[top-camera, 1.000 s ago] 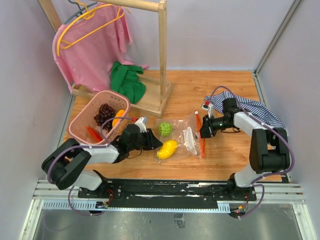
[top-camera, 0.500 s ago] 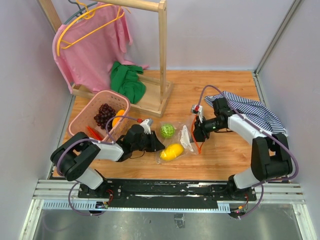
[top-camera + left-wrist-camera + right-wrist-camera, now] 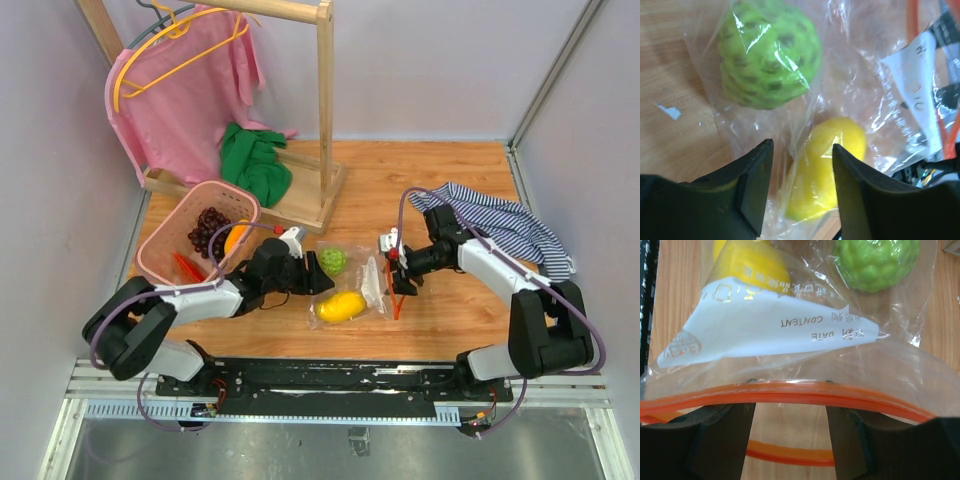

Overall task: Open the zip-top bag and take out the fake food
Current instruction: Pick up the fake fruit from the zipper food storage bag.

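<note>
zip-top bag point(image 3: 362, 283) on table point(image 3: 450, 180) between the arms, long axis left-right: orange zip strip point(image 3: 790, 391) lies across the parted right gripper point(image 3: 790, 412); yellow fruit point(image 3: 827, 165) sits just ahead of the parted, unclamped left gripper point(image 3: 802, 150).

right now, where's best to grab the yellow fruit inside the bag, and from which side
Across its narrow middle, in through the bag mouth. The yellow fruit is an oval lying flat inside the zip-top bag, and plastic covers it from above and from the left gripper's side. The orange zip strip looks parted on the right gripper's side, so that way probably reaches bare fruit.
</note>
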Available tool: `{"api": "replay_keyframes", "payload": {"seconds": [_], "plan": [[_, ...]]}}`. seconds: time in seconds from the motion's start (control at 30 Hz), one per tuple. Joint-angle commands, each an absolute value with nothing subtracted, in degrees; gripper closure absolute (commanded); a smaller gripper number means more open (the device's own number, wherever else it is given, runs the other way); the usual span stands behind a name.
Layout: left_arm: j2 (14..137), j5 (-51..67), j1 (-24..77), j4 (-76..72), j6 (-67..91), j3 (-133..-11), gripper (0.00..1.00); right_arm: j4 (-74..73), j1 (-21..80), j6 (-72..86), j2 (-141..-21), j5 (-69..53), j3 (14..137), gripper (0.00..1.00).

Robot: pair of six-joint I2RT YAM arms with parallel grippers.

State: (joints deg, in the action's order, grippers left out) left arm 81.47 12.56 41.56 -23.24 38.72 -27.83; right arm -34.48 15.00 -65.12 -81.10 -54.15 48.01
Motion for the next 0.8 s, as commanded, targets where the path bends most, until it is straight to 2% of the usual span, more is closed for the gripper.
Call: {"api": "replay_keyframes", "payload": {"seconds": [0.0,0.23,0.43,0.77], "plan": [[74.55,7.98,42.10,-12.92,34.97,-30.27,0.43,-31.69,16.41,-73.73,-78.34,-53.79,44.53,0.42],[67.85,9.76,42.10,-4.49,36.06,-28.73,0.43,-29.82,16.91,-74.94,-77.82,-54.54,42.87,0.41],[64.89,10.28,42.10,-3.86,38.59,-24.13,0.49,-29.63,17.93,-75.47,-78.39,-54.30,42.97,0.42],[70.42,10.68,42.10,-9.81,38.35,-22.70,0.50,-32.81,20.91,-76.36,-78.83,-53.26,44.47,0.41]]}}
